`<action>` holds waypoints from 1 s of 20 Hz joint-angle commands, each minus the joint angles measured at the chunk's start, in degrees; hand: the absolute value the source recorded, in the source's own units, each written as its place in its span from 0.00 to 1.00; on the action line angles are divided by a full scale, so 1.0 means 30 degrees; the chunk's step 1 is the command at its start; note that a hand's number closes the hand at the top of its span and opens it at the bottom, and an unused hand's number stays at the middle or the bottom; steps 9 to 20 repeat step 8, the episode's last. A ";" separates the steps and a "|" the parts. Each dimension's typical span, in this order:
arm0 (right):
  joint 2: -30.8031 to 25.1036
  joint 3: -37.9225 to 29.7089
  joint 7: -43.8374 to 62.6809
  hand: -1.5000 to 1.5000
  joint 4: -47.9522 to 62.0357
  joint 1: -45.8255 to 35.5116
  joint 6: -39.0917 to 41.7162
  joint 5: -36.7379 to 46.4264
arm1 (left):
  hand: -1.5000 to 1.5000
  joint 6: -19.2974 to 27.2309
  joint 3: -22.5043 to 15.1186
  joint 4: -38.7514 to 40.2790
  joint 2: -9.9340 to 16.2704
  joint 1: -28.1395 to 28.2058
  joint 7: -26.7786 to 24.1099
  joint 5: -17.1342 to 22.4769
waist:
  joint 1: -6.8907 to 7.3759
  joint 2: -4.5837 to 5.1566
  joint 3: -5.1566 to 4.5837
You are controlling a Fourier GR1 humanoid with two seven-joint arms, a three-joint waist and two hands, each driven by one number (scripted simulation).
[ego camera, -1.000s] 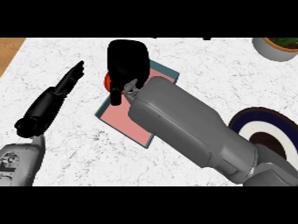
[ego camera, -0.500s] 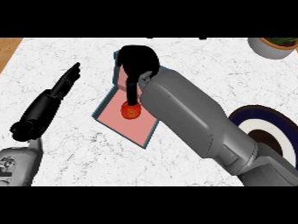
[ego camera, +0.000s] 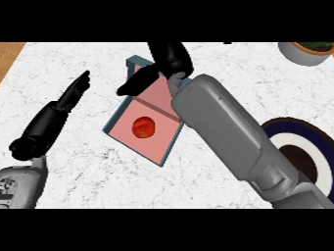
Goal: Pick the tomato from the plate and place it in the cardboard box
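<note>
Now right hand (ego camera: 166,61) apparently open, above tomato (ego camera: 145,127).

A kitchen, judging by the white marble-patterned bench (ego camera: 220,59) with a strip of wood showing along its far left edge. To the right of the right robot hand (ego camera: 168,61), near the bench's far corner, stands a pale pot (ego camera: 304,54) with something green and brown in it. Nearer than that hand, by the forearm at the bench's right edge, lies a round plate (ego camera: 327,153) ringed in dark blue and white. Just below the hand a tomato (ego camera: 145,127) rests in a shallow box (ego camera: 137,109)
</note>
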 commanded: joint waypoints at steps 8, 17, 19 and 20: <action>0.0012 -0.4143 -0.5543 0.00 -0.0299 0.4058 -0.3994 -0.4121 | 0.50 -0.0138 0.0477 -0.0492 0.0133 0.0371 0.0366 0.0270 | -0.0343 -0.0131 -0.0040; 0.0012 -0.4143 -0.5543 0.00 -0.0299 0.4058 -0.3994 -0.4121 | 0.50 -0.0138 0.0477 -0.0492 0.0133 0.0371 0.0366 0.0270 | -0.0343 -0.0131 -0.0040; 0.0012 -0.4143 -0.5543 0.00 -0.0299 0.4058 -0.3994 -0.4121 | 0.50 -0.0138 0.0477 -0.0492 0.0133 0.0371 0.0366 0.0270 | -0.0343 -0.0131 -0.0040; 0.0012 -0.4143 -0.5543 0.00 -0.0299 0.4058 -0.3994 -0.4121 | 0.50 -0.0138 0.0477 -0.0492 0.0133 0.0371 0.0366 0.0270 | -0.0343 -0.0131 -0.0040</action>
